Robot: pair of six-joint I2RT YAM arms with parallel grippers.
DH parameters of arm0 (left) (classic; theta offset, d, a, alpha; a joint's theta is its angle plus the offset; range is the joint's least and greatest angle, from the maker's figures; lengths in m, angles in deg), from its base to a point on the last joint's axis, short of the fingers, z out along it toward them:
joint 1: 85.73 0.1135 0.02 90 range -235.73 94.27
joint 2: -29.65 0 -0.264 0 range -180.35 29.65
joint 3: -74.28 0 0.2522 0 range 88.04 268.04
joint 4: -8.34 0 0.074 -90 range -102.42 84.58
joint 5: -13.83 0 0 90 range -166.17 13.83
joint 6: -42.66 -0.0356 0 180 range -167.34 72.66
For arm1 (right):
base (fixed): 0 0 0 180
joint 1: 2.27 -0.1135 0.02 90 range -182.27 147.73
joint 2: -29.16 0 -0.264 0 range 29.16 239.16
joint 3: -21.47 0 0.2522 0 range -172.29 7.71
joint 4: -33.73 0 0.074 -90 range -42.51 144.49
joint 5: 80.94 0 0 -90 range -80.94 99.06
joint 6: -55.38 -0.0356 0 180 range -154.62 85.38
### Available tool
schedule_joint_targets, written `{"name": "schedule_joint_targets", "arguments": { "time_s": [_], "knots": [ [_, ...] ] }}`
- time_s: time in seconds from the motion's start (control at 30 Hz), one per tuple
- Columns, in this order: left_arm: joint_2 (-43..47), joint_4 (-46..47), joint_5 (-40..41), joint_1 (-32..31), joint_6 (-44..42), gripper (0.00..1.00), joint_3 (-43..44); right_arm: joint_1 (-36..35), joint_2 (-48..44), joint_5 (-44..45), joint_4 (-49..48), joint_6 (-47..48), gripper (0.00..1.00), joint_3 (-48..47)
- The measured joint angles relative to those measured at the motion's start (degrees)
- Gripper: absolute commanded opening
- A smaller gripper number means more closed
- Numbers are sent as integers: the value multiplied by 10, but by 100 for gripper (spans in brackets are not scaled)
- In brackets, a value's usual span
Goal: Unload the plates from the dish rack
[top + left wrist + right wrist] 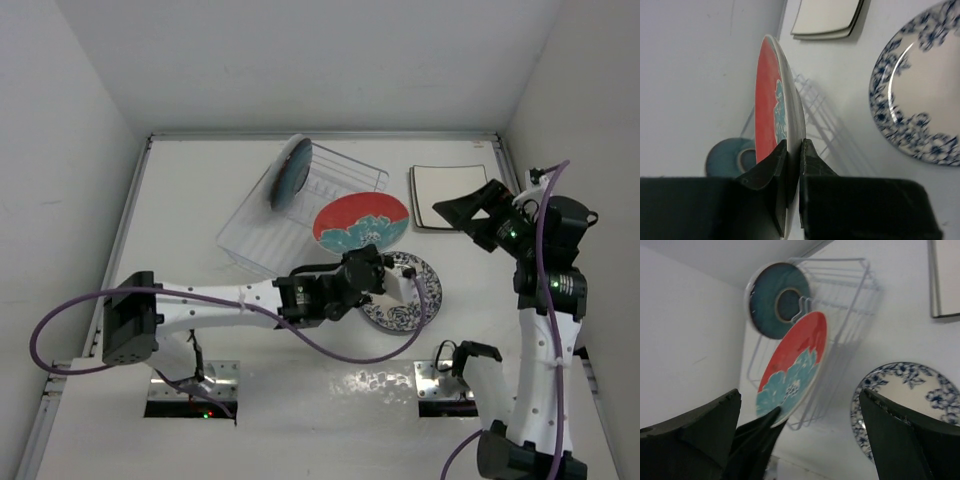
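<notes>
White surface (pixel 190 220) runs out to plain pale walls. Nearest, 1 round blue floral plate (pixel 925 95) lies flat. Just behind it, the left claw (pixel 794 155) is clamped on the rim of the glossy round red-and-teal plate (pixel 360 222), held tilted at the dish rack's (pixel 335 185) near corner. That white wire rack, on a clear ribbed tray, holds 1 round teal plate (pixel 290 172) upright. To its right, 2 square cream plates (pixel 445 190) lie stacked, and the right claw (pixel 799 400) hovers beside them, spread wide.
</notes>
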Motion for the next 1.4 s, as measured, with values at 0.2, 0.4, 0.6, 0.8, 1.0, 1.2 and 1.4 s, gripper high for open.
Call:
{"name": "schedule_joint_targets", "arguments": {
  "time_s": [0.2,0.4,0.6,0.8,1.0,1.2,1.4],
  "knots": [
    [9,182,114,-65,-157,0,-138,0,9,-80,-38,-39,96,40],
    [14,327,145,-134,-248,0,-174,0,40,-128,-62,-45,95,96],
    [-2,419,170,-171,-307,0,-187,0,49,-158,-84,-47,76,131],
    [-52,437,182,-176,-327,0,-191,-4,49,-178,-128,-64,43,170],
    [-74,421,181,-177,-322,0,-186,-32,54,-178,-150,-69,44,178],
    [-82,396,180,-176,-311,0,-170,-60,67,-165,-149,-43,27,183],
    [-82,382,184,-171,-294,22,-161,-68,85,-152,-143,-13,0,193]
  ]
}}
